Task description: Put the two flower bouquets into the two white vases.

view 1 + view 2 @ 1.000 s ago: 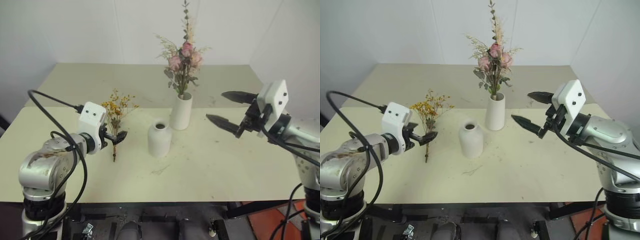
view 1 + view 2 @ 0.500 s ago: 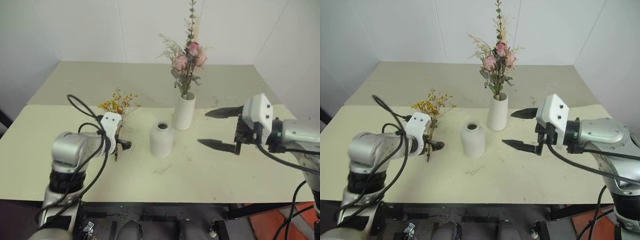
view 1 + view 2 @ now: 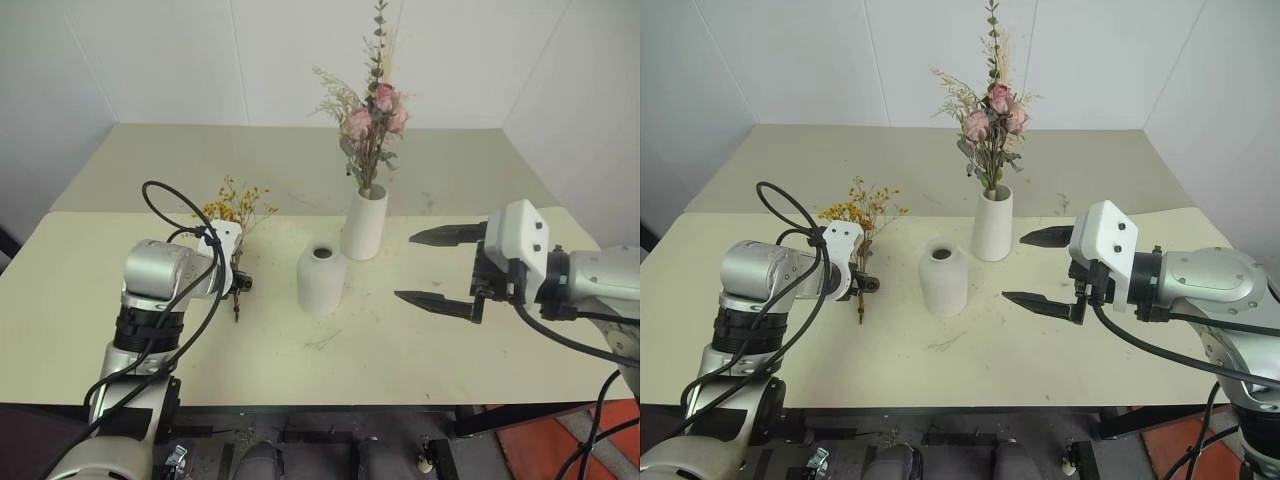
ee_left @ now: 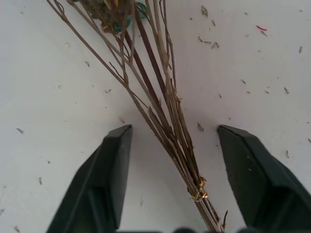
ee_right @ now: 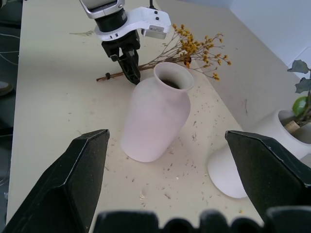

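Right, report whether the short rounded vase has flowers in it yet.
Empty. The short vase shows a dark, bare mouth; the yellow bouquet lies on the table beside it.

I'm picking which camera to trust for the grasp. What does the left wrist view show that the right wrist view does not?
Left wrist view alone: the tie binding the brown stems, with the left gripper open astride them.
Right wrist view alone: the short vase, the base of the tall vase, and the open right gripper.
Both: the yellow bouquet lying on the table.
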You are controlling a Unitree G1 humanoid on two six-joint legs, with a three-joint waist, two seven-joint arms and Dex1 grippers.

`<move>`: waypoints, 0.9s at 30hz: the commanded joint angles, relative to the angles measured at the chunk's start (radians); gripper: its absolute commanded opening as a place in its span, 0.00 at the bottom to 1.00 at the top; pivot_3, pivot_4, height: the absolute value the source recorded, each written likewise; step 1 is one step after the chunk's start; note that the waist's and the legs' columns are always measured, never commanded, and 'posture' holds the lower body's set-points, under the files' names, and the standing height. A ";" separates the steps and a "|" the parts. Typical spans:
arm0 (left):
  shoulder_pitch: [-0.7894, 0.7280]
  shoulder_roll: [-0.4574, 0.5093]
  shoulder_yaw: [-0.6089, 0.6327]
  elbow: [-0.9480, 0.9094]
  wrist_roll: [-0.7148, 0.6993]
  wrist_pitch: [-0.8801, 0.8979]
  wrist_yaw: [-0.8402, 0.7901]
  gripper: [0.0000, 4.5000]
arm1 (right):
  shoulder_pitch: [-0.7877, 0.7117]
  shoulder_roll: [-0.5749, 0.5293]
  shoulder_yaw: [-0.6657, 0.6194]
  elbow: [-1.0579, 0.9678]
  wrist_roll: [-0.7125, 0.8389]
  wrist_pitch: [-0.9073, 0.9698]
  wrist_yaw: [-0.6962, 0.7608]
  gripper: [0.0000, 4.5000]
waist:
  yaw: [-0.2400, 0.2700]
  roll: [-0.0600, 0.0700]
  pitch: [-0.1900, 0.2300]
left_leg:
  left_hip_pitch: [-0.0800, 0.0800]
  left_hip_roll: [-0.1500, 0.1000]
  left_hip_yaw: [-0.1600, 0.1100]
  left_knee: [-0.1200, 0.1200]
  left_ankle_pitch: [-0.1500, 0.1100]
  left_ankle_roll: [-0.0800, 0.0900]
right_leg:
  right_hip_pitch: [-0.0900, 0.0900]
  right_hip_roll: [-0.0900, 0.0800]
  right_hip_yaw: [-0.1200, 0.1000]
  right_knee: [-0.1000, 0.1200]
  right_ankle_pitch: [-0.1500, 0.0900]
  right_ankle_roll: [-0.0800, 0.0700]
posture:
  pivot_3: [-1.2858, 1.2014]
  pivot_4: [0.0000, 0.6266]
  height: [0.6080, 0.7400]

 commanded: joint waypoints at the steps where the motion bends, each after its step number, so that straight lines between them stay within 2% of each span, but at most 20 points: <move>1: -0.019 -0.003 0.005 0.001 0.026 -0.003 0.001 0.38 | -0.005 -0.012 -0.028 -0.029 -0.013 -0.009 -0.015 1.00 | -0.001 0.000 0.000 | 0.000 0.000 0.000 0.000 0.000 0.000 | 0.000 0.000 0.000 0.000 0.000 0.000 | 0.52 0.24 1.00; 6: -0.012 -0.008 -0.001 -0.007 0.054 -0.017 0.023 0.03 | -0.013 -0.006 -0.019 -0.027 -0.015 -0.011 -0.016 1.00 | -0.001 0.000 0.000 | 0.000 0.000 0.000 0.000 0.000 0.000 | 0.000 0.000 0.000 0.000 0.000 0.000 | 0.52 0.24 1.00; 10: -0.008 -0.026 0.031 -0.012 0.093 -0.059 0.056 0.03 | -0.013 -0.003 -0.016 -0.026 -0.019 -0.014 -0.016 1.00 | 0.000 0.000 0.000 | 0.000 0.000 0.000 0.000 0.000 0.000 | 0.000 0.000 0.000 0.000 0.000 0.000 | 0.52 0.24 1.00; 12: -0.006 -0.051 0.075 -0.024 0.134 -0.145 0.108 0.03 | -0.008 -0.004 -0.018 -0.026 -0.022 -0.016 -0.016 1.00 | 0.001 0.000 0.000 | 0.000 0.000 0.000 0.000 0.000 0.000 | 0.000 0.000 0.000 0.000 0.000 0.000 | 0.52 0.24 1.00; 15: 0.003 -0.085 0.158 -0.050 0.191 -0.448 0.194 0.03 | 0.000 -0.006 -0.030 -0.026 -0.024 -0.015 -0.021 1.00 | 0.004 0.000 0.000 | -0.001 0.000 0.000 0.000 0.000 0.000 | 0.000 0.000 0.000 0.000 0.000 0.000 | 0.52 0.24 1.00; 17: -0.017 -0.072 0.173 -0.049 0.191 -0.502 0.179 0.03 | 0.005 -0.008 -0.044 -0.030 -0.016 -0.006 -0.025 1.00 | 0.003 0.000 0.000 | -0.001 0.000 0.000 0.000 0.000 0.000 | -0.001 0.000 0.000 0.000 0.000 0.000 | 0.52 0.24 1.00; 20: 0.009 0.008 0.077 -0.118 0.203 -0.677 0.045 0.03 | 0.038 -0.022 -0.088 -0.052 0.015 0.021 -0.024 1.00 | 0.004 0.000 0.000 | -0.001 0.000 0.000 0.000 0.000 0.000 | -0.001 0.000 0.000 0.000 0.000 0.000 | 0.52 0.24 1.00; 22: 0.007 0.000 0.117 -0.178 0.107 -0.779 -0.073 0.03 | 0.077 -0.031 -0.132 -0.075 0.043 0.037 -0.017 1.00 | 0.010 0.000 0.000 | -0.001 0.000 0.000 0.000 0.000 0.000 | 0.000 -0.001 0.000 -0.001 0.000 0.000 | 0.52 0.24 1.00; 24: -0.036 -0.084 0.238 -0.190 -0.103 -0.868 -0.216 0.03 | 0.125 -0.038 -0.171 -0.095 0.054 0.049 -0.017 1.00 | 0.025 0.000 0.000 | -0.002 0.000 0.000 0.001 0.000 0.000 | 0.000 -0.001 -0.001 -0.002 0.000 0.000 | 0.52 0.24 1.00; 27: -0.085 -0.184 0.336 -0.170 -0.322 -0.946 -0.354 0.03 | 0.163 -0.044 -0.191 -0.116 0.050 0.056 -0.031 1.00 | 0.027 -0.001 0.000 | -0.003 0.000 0.000 0.003 0.000 0.000 | 0.001 -0.001 -0.002 -0.001 0.001 0.000 | 0.52 0.24 1.00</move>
